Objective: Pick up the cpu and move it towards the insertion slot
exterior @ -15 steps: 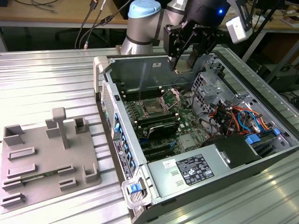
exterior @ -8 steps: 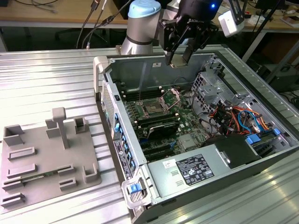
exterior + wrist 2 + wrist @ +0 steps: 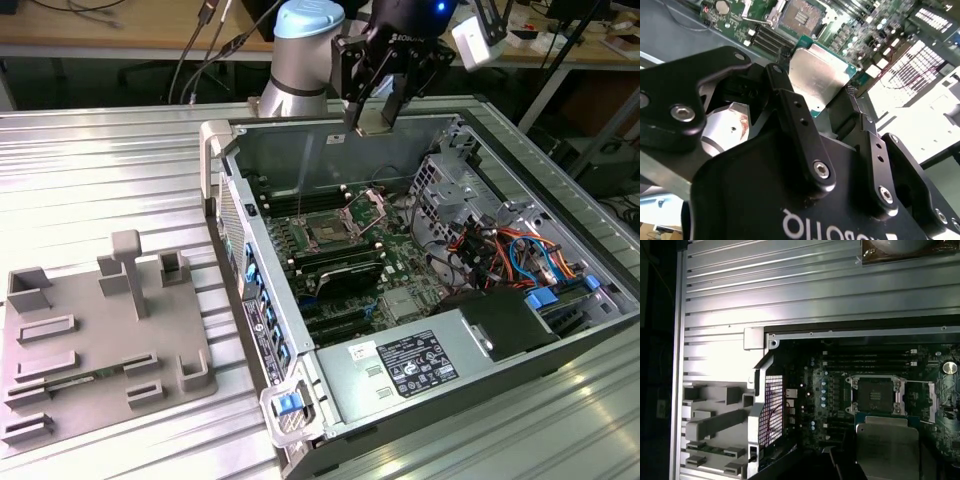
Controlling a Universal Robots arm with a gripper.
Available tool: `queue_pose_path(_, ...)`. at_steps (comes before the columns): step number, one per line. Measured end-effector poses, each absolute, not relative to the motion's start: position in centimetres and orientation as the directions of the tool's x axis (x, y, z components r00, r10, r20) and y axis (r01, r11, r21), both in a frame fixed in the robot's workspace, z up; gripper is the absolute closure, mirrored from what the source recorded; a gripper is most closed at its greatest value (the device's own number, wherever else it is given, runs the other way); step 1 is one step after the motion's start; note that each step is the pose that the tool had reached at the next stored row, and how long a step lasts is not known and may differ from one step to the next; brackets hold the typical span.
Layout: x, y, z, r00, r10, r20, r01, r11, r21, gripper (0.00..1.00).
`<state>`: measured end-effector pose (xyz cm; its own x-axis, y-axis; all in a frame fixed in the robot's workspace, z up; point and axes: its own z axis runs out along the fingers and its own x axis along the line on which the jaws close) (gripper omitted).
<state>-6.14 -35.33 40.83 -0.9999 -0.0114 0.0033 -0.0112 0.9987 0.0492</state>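
One gripper [image 3: 373, 118] hangs above the rear wall of the open computer case [image 3: 520, 340], its two fingers [image 3: 795, 125] closed on opposite edges of the cpu [image 3: 820, 75], which is lifted clear of the board. In both wrist views the silvery chip sits just short of the insertion slot [image 3: 875, 395], whose dark centre lies bare with the hinged bracket [image 3: 920, 400] swung open beside it. A grey parts fixture [image 3: 100, 340] rests on the ribbed table [image 3: 100, 180], at the exterior view's left.
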Motion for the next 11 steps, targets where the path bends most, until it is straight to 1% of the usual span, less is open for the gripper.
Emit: queue_pose_path(11,-6.1,-32.7,40.0,-1.000,-0.011,0.003,-0.011,0.998,0.057,0.45)
